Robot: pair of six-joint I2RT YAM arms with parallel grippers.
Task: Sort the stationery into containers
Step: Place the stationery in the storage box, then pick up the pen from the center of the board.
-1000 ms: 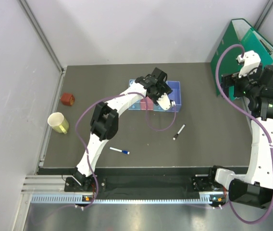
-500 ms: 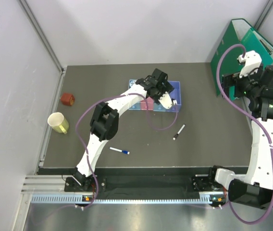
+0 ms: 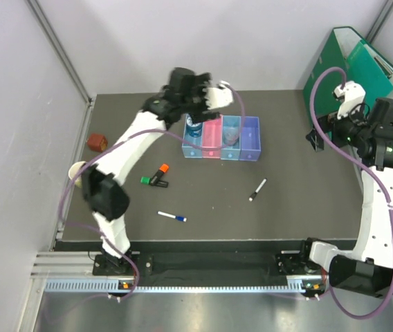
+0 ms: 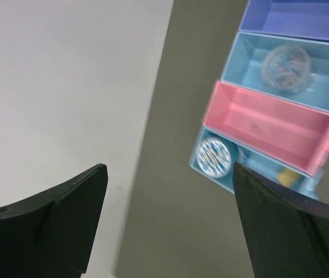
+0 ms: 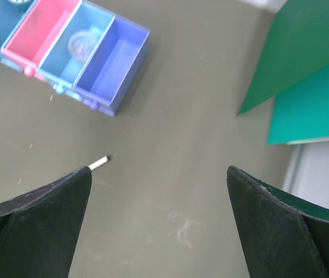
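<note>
Way out left of the bins (image 3: pixel 250 153), a reddish-brown eraser (image 3: pixel 97 142) sits alone near the table edge. Closer in, off the bins' near-left corner, the orange-and-black highlighter (image 3: pixel 160 169) and the green highlighter (image 3: pixel 147 180) lie just beside each other. The white pen (image 3: pixel 172 217) with the blue cap is further toward the near edge. The left gripper (image 4: pixel 170 169) hangs over the far-left end of the bins, fingers spread wide with nothing between them. Its wrist camera shows the blue tape roll (image 4: pixel 215 155) sitting in the leftmost light blue bin. Off the bins' near-right corner lies the black-and-white marker (image 3: pixel 257 189). Well right of the bins, the right gripper (image 5: pixel 159 169) is up high, also fully spread and empty, near the green folders (image 3: pixel 352 62). What could bite here: those highlighters are so close that a wide grab might catch both or flick one away. The loose pens look round-bodied, so a sloppy nudge probably sends them rolling. The left arm also reaches over the far-left end of the bins, and a low pass could shove the whole row.
</note>
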